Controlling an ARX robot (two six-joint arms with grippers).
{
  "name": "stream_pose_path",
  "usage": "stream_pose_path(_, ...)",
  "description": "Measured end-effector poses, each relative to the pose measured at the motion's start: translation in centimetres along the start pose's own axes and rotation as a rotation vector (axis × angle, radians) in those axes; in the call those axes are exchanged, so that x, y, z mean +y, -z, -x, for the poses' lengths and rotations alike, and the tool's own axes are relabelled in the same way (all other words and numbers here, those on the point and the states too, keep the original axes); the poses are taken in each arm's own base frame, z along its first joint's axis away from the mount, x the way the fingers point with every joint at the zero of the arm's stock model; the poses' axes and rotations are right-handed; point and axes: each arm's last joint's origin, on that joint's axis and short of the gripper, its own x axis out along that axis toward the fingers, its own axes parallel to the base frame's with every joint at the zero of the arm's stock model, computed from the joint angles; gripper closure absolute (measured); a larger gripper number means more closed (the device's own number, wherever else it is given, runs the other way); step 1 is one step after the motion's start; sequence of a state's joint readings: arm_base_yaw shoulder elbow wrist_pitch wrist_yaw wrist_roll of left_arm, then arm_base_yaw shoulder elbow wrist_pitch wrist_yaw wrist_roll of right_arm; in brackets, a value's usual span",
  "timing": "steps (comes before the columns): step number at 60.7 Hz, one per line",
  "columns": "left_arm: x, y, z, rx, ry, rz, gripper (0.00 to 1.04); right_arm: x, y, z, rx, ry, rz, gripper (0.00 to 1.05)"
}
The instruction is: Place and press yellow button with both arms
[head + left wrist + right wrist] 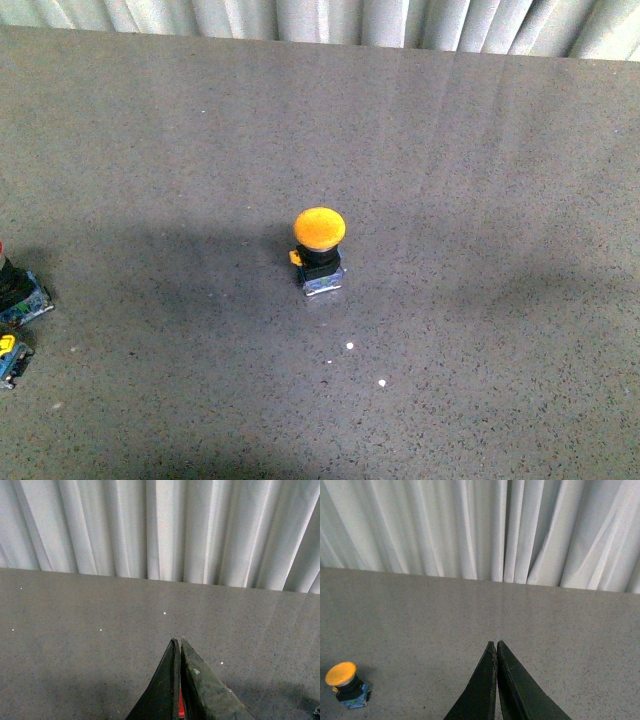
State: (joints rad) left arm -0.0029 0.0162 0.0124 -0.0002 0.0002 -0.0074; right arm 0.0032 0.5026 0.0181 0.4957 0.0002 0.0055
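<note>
The yellow button [320, 250] stands upright in the middle of the grey table, orange-yellow cap on a black collar and a silvery-blue base. Neither arm shows in the front view. In the right wrist view the yellow button [346, 679] sits well off to one side of my right gripper [496, 643], which is shut with nothing between its tips. My left gripper [178, 640] is shut too, its tips pressed together above bare table; the button is out of that view.
At the table's left edge a red-topped switch on a bluish base [20, 295] and a low dark part with a yellow spot [10, 358] lie close together. A white curtain [320, 20] hangs behind the table's far edge.
</note>
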Motion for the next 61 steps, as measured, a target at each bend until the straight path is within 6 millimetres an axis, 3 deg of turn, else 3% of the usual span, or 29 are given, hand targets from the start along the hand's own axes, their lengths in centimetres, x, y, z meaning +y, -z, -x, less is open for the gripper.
stream_pose_path(53, 0.0, 0.0, 0.0, 0.000, 0.000, 0.000, 1.03, 0.0, -0.2, 2.2, -0.008, 0.000, 0.000, 1.03)
stream_pose_path(61, 0.0, 0.0, 0.0, 0.000, 0.000, 0.000, 1.03, 0.0, 0.1, 3.3, 0.000, 0.002, 0.000, 1.03)
